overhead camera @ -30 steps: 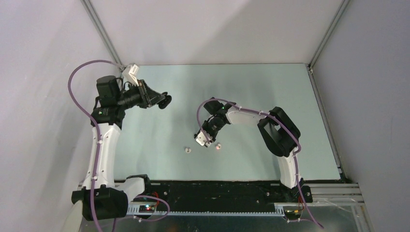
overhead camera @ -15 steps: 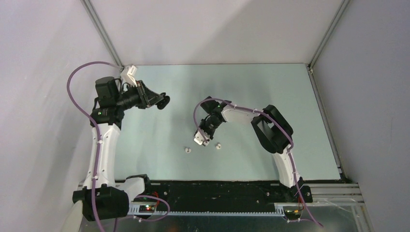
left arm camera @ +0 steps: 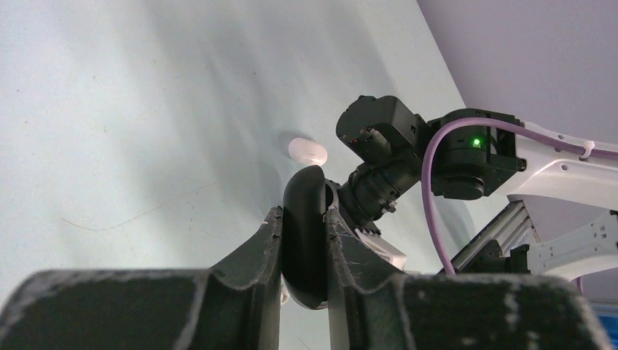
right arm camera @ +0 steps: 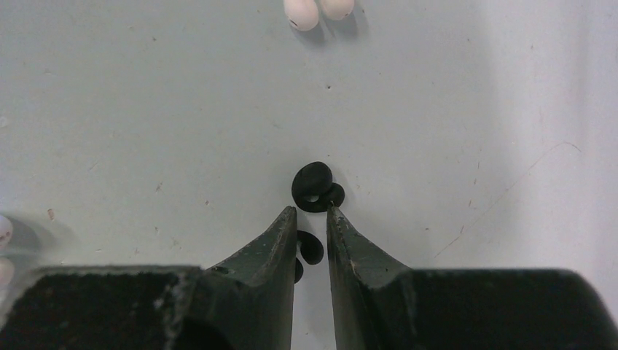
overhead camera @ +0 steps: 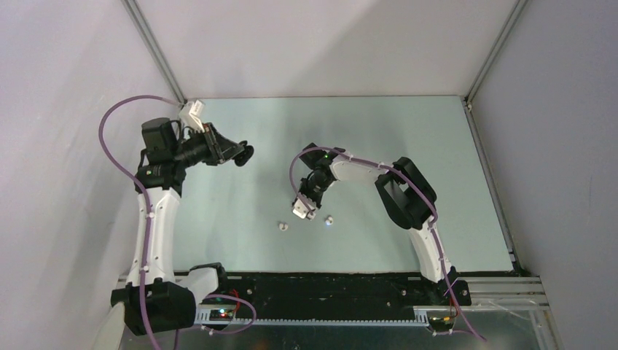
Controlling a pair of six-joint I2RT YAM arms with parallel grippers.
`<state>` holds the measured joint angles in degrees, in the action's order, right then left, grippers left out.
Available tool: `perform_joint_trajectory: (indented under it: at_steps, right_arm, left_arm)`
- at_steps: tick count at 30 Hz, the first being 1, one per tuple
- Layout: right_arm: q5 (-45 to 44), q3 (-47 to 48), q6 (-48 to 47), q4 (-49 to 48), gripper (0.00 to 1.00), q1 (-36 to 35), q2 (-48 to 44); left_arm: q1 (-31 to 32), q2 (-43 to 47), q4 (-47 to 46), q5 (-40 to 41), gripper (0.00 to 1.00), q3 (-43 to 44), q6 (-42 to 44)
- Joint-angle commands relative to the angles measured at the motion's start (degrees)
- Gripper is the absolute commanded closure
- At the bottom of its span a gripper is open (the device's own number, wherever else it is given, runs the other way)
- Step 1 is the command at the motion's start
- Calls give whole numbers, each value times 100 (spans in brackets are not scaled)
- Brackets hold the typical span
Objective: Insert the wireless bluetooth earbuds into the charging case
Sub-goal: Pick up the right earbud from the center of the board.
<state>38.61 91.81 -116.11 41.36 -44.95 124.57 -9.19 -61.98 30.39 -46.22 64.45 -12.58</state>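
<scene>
Aloft, black case (left arm camera: pixel 304 191) in left gripper (left arm camera: pixel 304 215)

Light: soft, even, from overhead; the pale table (overhead camera: pixel 240 131) is bright.
Shadows: faint, diffuse patches on the table in the top view; a small soft one beside the black earbud (right arm camera: pixel 315 188).
Wrist views: the left gripper (left arm camera: pixel 304 211), its black case (left arm camera: pixel 302 186) and the right gripper (right arm camera: pixel 311 211) are dark and low in detail near the lens.
Top view: the walls (overhead camera: pixel 306 44) are dimmer, violet-grey.

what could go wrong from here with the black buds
1. One black earbud sits between the fingers of the right hand, a second black earbud just past the tips; advancing may knock the second away.
2. The tiny bud could slip or twist when lifted.
3. The left hand pinches the open black case aloft, so insertion may stall.
</scene>
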Motion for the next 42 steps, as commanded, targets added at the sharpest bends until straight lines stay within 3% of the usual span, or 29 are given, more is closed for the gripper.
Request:
perform_joint_trajectory:
  at_steps: [1,13,34,42]
  right_arm:
    - [14,172,-313,452,74,-40,77]
    - [65,143,-721,673,77,-73,35]
    - [-337,110,-635,319,73,-262,225]
    - [-274,172,-566,279,76,-324,232]
  left_arm:
    - [-90,124,-105,-69,100,3,-43]
    - [-127,107,-113,-65,100,11,-51]
    - [-131,181,-108,-47,100,-96,-84]
    - [-144,255,-118,-3,100,-110,-96]
